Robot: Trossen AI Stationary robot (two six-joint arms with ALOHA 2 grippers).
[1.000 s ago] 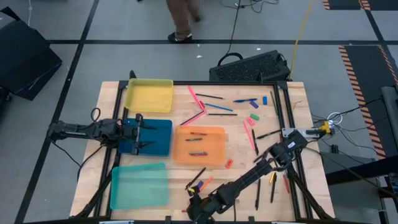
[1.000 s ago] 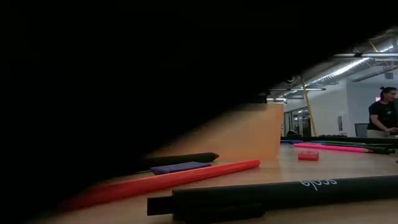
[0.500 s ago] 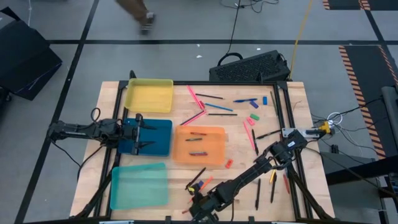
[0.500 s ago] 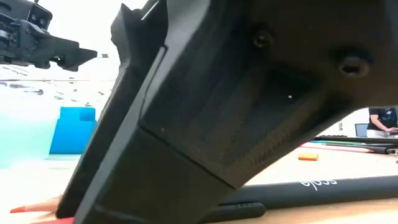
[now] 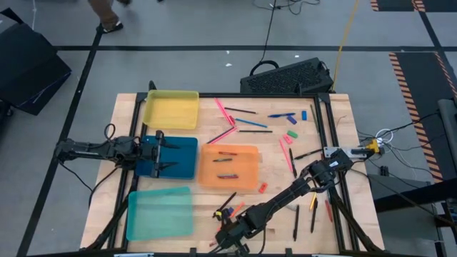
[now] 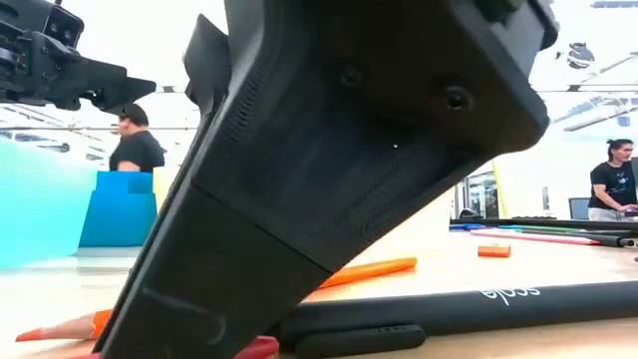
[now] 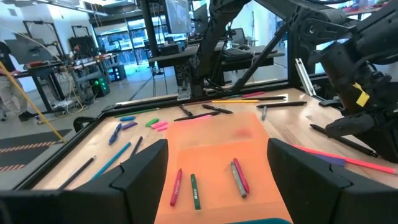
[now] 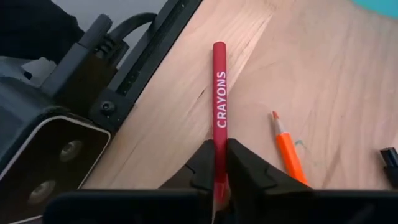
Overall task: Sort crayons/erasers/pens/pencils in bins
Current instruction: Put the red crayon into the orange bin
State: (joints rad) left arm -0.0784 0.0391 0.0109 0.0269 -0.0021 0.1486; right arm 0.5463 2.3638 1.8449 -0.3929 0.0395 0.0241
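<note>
Wooden worktop (image 5: 343,135), framed by a dark rail, carries the scattered sticks and four bins. Down at its near edge, the right hand (image 8: 219,167) has its fingers pinched narrow on a red crayon (image 8: 219,99), printed CRAYONS, which lies along the boards and points away from the fingers. Just beside it rests an orange pencil (image 8: 287,155); on the crayon's other side the rail and a black mount crowd close.

To do this step well, the hand should probably lift straight up before swinging, so the crayon tip does not catch the boards or the rail. Beyond it, the orange bin (image 5: 230,166) already holding crayons looks the likely goal, with loose pens between to clear. Open room lies over the teal bin (image 5: 158,213). The left hand (image 5: 160,152) hovers over the blue bin (image 5: 184,158), fingers wide.
</note>
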